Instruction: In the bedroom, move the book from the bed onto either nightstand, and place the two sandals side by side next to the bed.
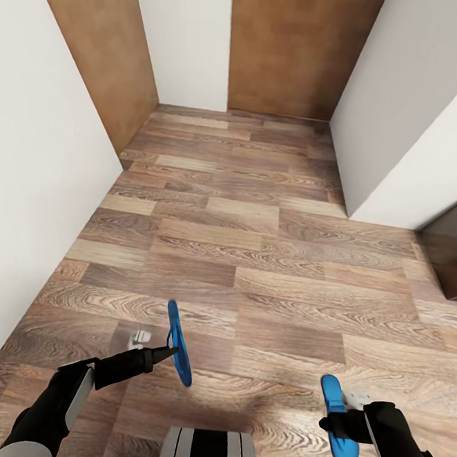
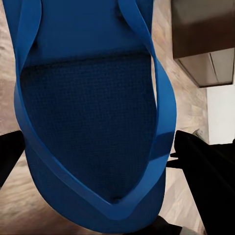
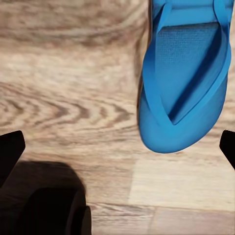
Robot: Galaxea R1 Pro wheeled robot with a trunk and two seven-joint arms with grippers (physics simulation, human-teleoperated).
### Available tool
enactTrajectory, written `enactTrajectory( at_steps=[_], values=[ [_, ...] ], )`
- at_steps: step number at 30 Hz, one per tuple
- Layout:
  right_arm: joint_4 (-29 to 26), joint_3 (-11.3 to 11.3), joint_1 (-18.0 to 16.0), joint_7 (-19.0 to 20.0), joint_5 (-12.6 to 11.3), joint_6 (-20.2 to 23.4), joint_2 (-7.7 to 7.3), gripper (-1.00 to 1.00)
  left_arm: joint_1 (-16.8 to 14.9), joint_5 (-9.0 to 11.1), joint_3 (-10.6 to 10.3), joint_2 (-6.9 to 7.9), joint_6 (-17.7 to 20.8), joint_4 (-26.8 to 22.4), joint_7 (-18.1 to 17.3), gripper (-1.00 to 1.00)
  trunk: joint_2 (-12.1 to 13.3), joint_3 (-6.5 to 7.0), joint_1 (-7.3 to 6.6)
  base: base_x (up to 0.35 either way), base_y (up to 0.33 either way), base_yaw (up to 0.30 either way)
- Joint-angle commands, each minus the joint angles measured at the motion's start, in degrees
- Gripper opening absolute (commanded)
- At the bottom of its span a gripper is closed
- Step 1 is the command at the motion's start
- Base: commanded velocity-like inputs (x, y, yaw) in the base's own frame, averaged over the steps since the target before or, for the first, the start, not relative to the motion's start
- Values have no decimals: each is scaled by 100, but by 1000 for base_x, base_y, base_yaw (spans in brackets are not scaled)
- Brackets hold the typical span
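Note:
One bright blue sandal hangs on edge above the floor, with my left gripper shut across its width. In the left wrist view this sandal sits close between the black fingers. The other sandal seems to lie flat on the planks at the lower right. My right gripper hovers over it, open. In the right wrist view that sandal is off to one side, and the fingertips stand wide apart without touching it. The book, the bed and the nightstand are out of view.
A wood-plank floor runs ahead into a short passage between white walls, with brown wooden doors at its end and left side. A dark brown cabinet stands by the right wall. My base is at the bottom.

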Motion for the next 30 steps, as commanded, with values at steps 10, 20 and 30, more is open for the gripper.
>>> enactTrajectory(
  at_steps=[10,20,30],
  values=[
    [-15,-11,-2,55,60,5,0,100,-5,29,4,0,56,0,-17,-100,-15,-226,24,0,0,0],
    [-15,-11,-2,55,60,5,-5,100,-3,29,4,0,51,0,-18,-100,-26,-403,45,0,0,0],
    [-15,-11,-2,55,60,5,1,100,-4,29,4,0,49,0,-16,-100,-26,-403,45,0,0,0]
  ],
)
